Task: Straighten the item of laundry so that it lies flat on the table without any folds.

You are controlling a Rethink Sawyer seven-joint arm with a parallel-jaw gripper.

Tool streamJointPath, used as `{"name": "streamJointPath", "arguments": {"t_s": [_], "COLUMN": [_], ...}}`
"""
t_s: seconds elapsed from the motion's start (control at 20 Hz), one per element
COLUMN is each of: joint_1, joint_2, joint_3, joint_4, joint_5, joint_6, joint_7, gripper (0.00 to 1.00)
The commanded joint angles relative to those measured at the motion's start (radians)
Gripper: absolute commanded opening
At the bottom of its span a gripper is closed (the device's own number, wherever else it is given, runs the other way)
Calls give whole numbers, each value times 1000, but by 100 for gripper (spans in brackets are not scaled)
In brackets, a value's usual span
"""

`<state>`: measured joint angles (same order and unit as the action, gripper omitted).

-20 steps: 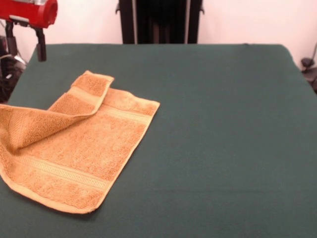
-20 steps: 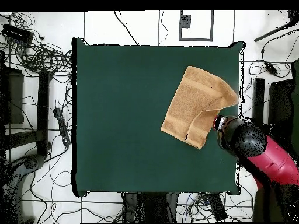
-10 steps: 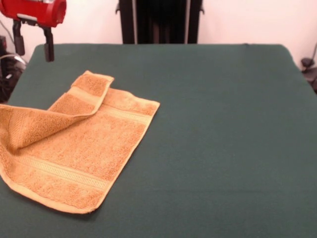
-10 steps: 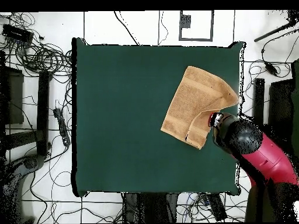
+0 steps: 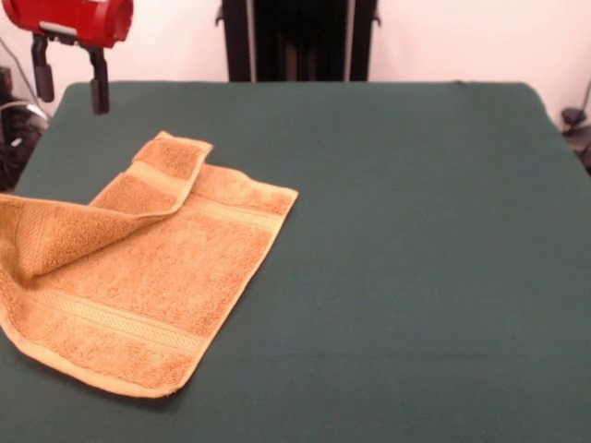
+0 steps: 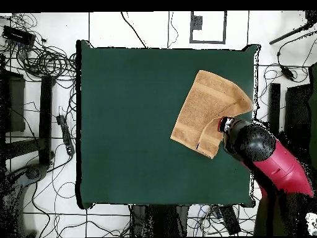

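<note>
The golden-orange towel (image 5: 148, 277) lies at the left of the dark green table (image 5: 416, 231). Its left corner is folded over onto it as a raised flap (image 5: 102, 210) that covers part of its far end. Paler bands run near both ends. I see no tag. My gripper (image 5: 68, 92) hangs open and empty above the table's far left corner, beyond the towel and apart from it. In the overhead view the gripper (image 6: 226, 127) is at the edge of the towel (image 6: 207, 105), which lies by the right edge of the table (image 6: 136, 124).
The robot's black pedestal (image 5: 300, 41) stands behind the table's far edge. Cables (image 6: 43, 59) and dark stands lie on the floor around the table. The towel's corner reaches the table's side edge (image 6: 254, 102).
My gripper has moved a little toward the towel: rightward in the front view, leftward in the overhead view. The towel has not moved.
</note>
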<state>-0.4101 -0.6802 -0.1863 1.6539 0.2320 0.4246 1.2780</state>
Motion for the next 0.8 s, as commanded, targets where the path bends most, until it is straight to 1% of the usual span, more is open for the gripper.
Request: {"name": "streamJointPath", "arguments": {"t_s": [0.05, 0.5, 0.8], "joint_1": [58, 113, 135], "joint_2": [111, 131, 136], "joint_3": [30, -19, -27], "joint_4": [58, 48, 48], "joint_5": [85, 125, 155], "joint_6": [62, 67, 80], "joint_7": [353, 390, 424], "gripper": [100, 100, 100]}}
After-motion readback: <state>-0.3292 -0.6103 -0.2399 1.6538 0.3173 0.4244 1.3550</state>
